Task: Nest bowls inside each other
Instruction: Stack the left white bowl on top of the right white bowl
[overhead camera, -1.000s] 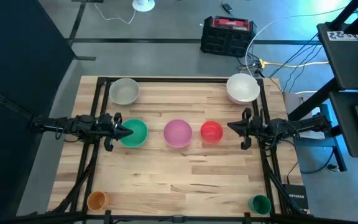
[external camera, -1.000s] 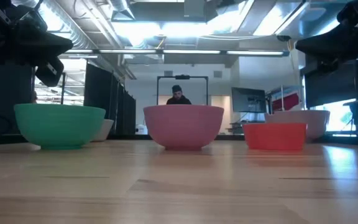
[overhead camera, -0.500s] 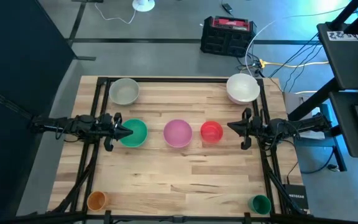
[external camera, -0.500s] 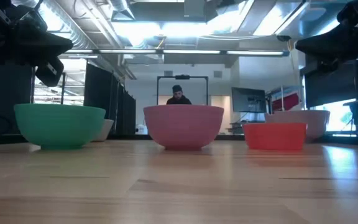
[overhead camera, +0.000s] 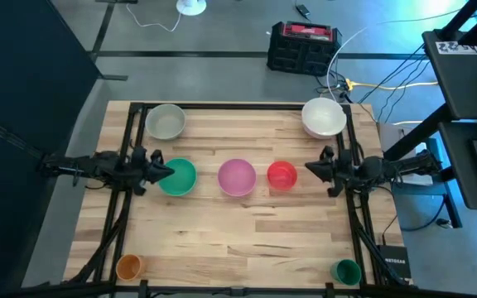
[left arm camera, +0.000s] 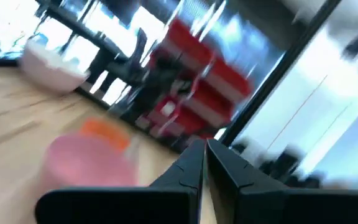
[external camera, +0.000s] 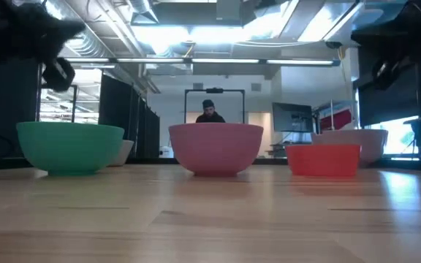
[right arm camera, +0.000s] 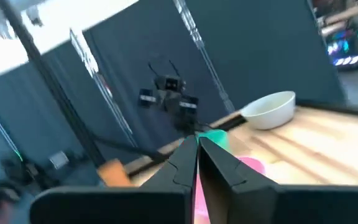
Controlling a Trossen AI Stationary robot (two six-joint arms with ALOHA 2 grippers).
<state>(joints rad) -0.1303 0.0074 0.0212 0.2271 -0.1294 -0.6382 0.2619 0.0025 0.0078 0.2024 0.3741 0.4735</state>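
green bowl [overhead camera: 178, 176] beside left fingers [overhead camera: 162, 172]

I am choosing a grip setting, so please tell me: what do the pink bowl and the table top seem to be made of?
The pink bowl looks like plain plastic with a matte finish: uniform colour, thin smooth rim, soft highlights only. The table top looks like wood, butcher-block style: pale strips joined side by side, with visible grain. In the low view it shows a mild sheen, so it is probably sealed.

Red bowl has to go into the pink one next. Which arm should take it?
The right. Its shut gripper hovers just beside the red bowl, which sits next to the pink bowl. The left gripper, also shut, hovers at the green bowl, with the pink bowl between it and the red.
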